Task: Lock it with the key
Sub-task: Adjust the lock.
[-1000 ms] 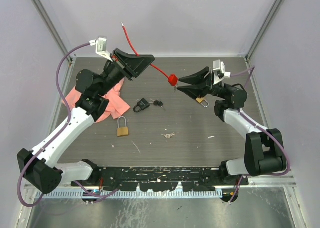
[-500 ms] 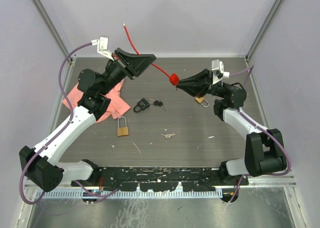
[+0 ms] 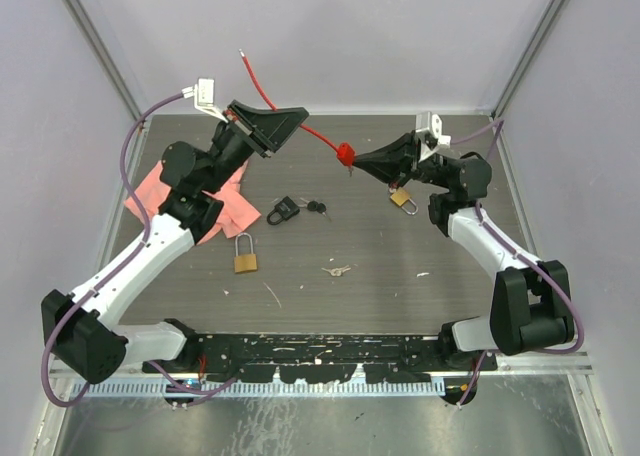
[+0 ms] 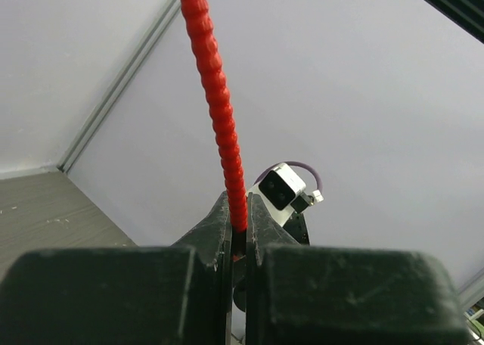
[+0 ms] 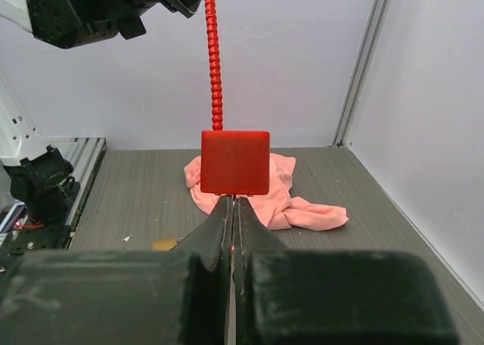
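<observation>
1. One red cable lock is held in the air above the surface (image 3: pixel 400 266). Its square red block (image 3: pixel 345 156) is the landmark for everything below.
2. The ribbed red cable (image 3: pixel 318 138) runs from the block up and to the left, and its free end rises past the left pincer toward the back wall.
3. The left pincer (image 3: pixel 297 117) is closed narrowly on the cable, up and left of the block.
4. The right pincer (image 3: pixel 362 159) is just right of the block, its tips at the block's edge. It is closed tight on a small metal bit (image 5: pixel 234 197) sticking out there. Whether that is a key is too small to tell.
5. A small brass padlock (image 3: pixel 404 200) lies on the surface below and right of the block, under the right arm.
6. A black padlock (image 3: pixel 283 211) lies below and left of the block, with dark keys (image 3: pixel 317 208) just beside it.
7. Further below and left of the block is a larger brass padlock (image 3: pixel 245 256). Loose keys (image 3: pixel 337 270) lie well below the block.
8. A pink cloth (image 3: pixel 235 201) lies far left of the block, partly under the left arm.
</observation>
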{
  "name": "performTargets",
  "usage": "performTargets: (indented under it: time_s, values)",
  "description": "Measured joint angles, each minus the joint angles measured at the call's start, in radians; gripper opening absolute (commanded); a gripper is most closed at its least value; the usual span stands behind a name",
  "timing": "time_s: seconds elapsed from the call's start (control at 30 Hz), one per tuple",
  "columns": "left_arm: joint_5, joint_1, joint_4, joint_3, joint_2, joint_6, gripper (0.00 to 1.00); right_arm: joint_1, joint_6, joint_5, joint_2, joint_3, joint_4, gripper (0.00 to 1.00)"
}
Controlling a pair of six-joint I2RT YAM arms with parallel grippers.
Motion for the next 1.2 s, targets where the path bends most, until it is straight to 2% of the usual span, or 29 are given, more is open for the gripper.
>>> performTargets:
  time_s: [0.27,0.53,0.87,1.03,1.2]
  values:
    - [0.002,0.006,0.01,-0.01,0.005,-0.014,0.0,0.0,-0.02,-0.043,0.0,0.019,-0.079,0.01]
    - [0.096,0.064,0.082,-0.01,0.055,-0.045,0.0,0.001,0.032,-0.104,-0.015,0.039,-0.124,0.01]
    - [0.18,0.103,0.123,-0.01,0.092,-0.048,0.0,0.002,0.024,-0.127,-0.018,0.065,-0.227,0.01]
    - [0.185,0.106,0.13,-0.014,0.104,-0.065,0.0,0.001,-0.062,-0.129,-0.021,0.084,-0.356,0.01]
    - [0.148,0.108,0.132,-0.045,0.105,-0.103,0.0,0.005,-0.28,-0.094,-0.024,0.145,-0.647,0.01]
